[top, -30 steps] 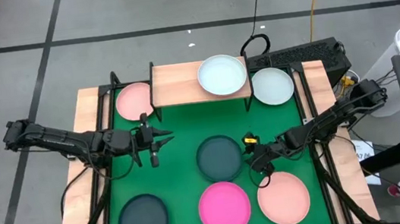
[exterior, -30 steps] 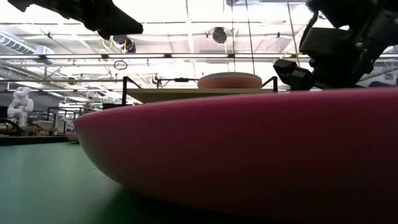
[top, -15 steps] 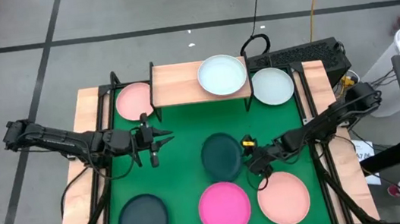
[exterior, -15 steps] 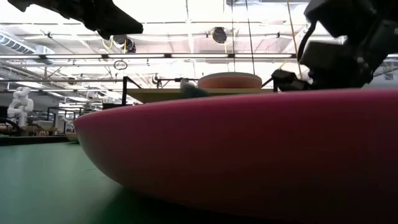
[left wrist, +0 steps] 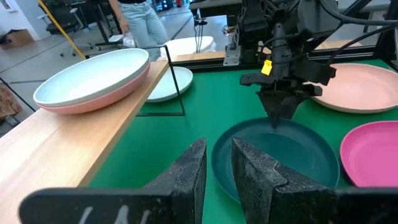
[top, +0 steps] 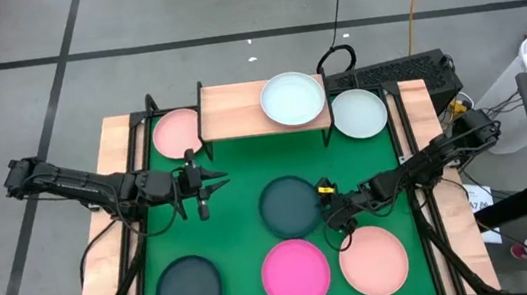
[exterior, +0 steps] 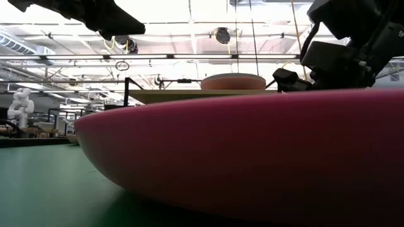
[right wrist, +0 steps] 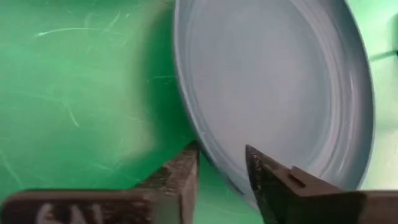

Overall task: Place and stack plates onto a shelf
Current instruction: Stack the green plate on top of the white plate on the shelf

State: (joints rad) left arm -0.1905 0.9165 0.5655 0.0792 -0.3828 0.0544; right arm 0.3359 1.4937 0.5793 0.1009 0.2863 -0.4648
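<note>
The right gripper (top: pixel 329 207) is closing on the three o'clock rim of the dark teal plate (top: pixel 289 208) at mid-mat, fingers narrow around it. Next, I judge, lifting toward the shelf (top: pixel 231 110) at twelve o'clock. The left gripper (top: pixel 210 191) is waiting at nine o'clock, fingers narrowly parted.

No text, label, brand or number can be read with certainty; pale marks stand on the left gripper's (left wrist: pixel 217 177) base and on the right gripper's (right wrist: pixel 222 171) base in the wrist views, cut off and illegible.
</note>
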